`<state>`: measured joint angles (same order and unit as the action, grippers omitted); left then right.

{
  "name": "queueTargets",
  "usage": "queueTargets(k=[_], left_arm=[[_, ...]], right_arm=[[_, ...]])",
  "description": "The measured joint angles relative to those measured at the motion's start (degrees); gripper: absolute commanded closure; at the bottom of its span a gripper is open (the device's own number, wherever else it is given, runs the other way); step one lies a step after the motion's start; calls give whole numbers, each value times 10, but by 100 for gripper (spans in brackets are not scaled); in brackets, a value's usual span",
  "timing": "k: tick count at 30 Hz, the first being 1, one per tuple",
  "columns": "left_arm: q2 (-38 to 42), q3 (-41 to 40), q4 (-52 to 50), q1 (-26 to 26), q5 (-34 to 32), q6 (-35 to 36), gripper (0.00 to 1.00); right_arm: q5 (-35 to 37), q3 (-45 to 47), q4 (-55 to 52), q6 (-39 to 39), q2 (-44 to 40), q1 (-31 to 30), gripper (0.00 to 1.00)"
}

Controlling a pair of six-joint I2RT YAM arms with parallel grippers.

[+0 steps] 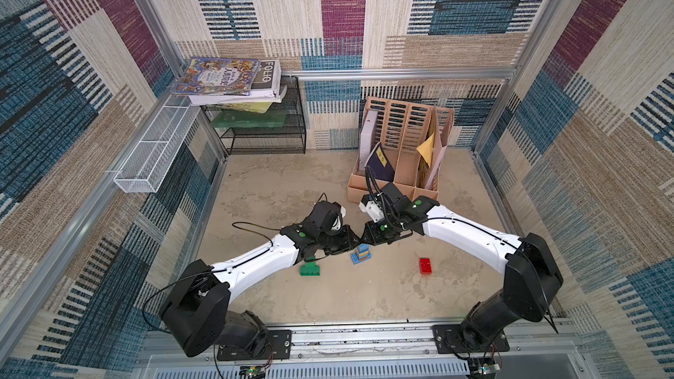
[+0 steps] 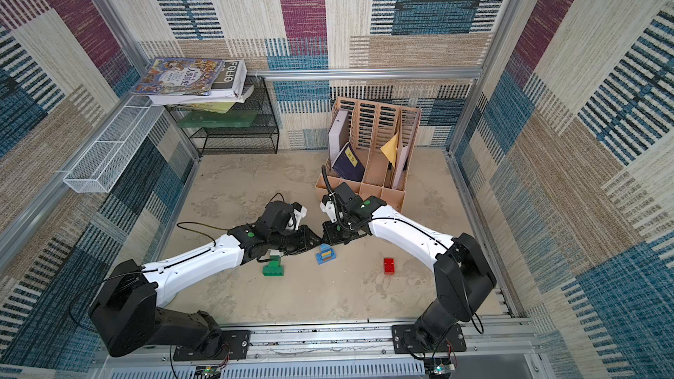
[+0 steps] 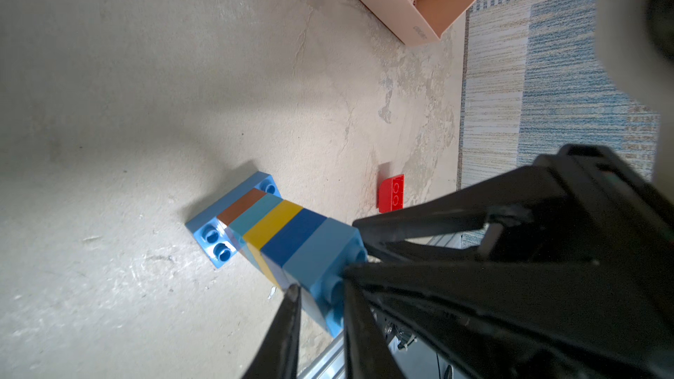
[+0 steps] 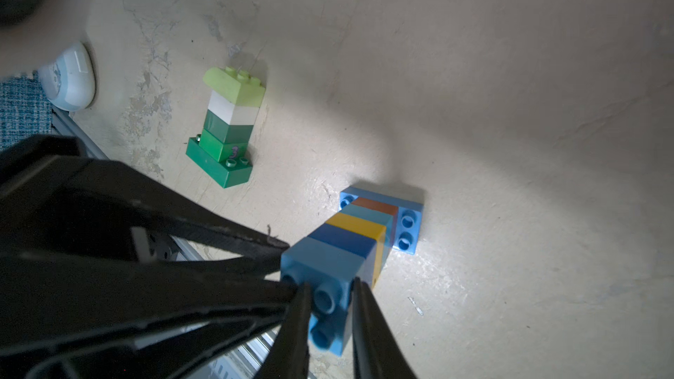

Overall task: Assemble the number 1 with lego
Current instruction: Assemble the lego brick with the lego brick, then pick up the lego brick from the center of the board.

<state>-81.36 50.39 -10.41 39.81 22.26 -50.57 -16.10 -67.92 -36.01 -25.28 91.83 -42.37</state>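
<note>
A lego tower (image 1: 361, 254) (image 2: 325, 253) stands mid-table: a light blue base plate, then brown, teal, yellow, dark blue and a light blue top brick (image 3: 321, 249) (image 4: 321, 264). Both grippers meet at its top. In the left wrist view my left gripper (image 3: 321, 293) is shut on the top brick, with the right gripper's black fingers (image 3: 419, 220) reaching in beside it. My right gripper (image 4: 330, 293) is shut on the same brick. A green, white and lime lego stack (image 1: 310, 267) (image 4: 229, 125) stands to the left, partly under my left arm. A red brick (image 1: 425, 266) (image 3: 391, 193) lies to the right.
A cardboard file holder (image 1: 397, 162) (image 3: 430, 1) stands just behind my right arm. A black mesh rack with books (image 1: 262, 122) is at the back left, beside a white mesh basket (image 1: 153, 154) on the left wall. A metal rail (image 1: 346, 337) runs along the front edge.
</note>
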Motion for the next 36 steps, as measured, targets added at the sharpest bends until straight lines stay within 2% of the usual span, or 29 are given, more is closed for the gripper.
queueTargets(k=[7,11,16,23,26,31,36], left_arm=[[-7,12,-18,-1,2,0,80],[-11,19,-27,-1,4,5,76],[-7,19,-32,0,2,14,67],[14,15,-5,1,3,28,56],[19,23,2,1,4,40,54],[45,31,5,0,-2,73,53],[80,36,11,0,-42,122,53]], right_arm=[[-3,12,17,2,-4,0,77],[-2,5,11,4,-3,0,72],[6,-28,-33,9,-11,16,52],[-2,-47,-36,11,-76,76,37],[14,-11,-38,10,-110,111,35],[109,122,-70,-5,-193,193,21],[152,228,-83,-9,-257,245,15]])
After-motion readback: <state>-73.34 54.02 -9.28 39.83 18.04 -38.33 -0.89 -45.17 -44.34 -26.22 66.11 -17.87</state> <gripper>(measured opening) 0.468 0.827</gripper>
